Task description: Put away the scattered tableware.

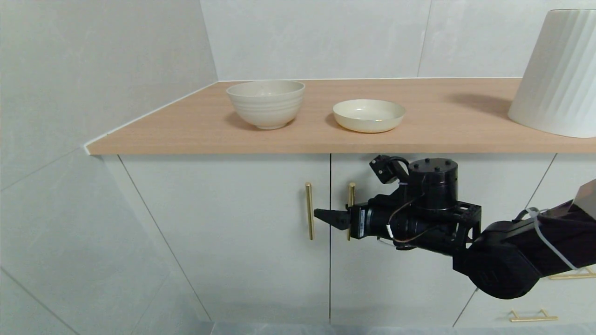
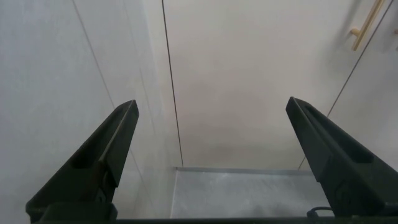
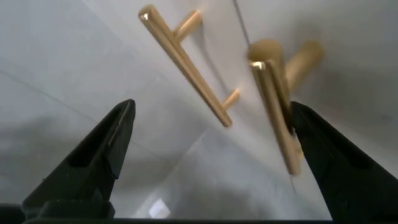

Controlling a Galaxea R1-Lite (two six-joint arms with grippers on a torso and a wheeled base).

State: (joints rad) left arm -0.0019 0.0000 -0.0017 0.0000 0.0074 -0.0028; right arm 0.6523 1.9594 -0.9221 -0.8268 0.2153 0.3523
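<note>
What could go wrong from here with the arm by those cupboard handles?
1. The open right tool has the left handle and the right handle both between its fingers in the wrist view, so closing might catch both, or the wrong door.
2. The handles look thin and shiny; a pull may slip off.

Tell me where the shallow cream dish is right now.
In the head view, the shallow cream dish sits on the wooden countertop, right of the deep ribbed beige bowl, apart from it.
</note>
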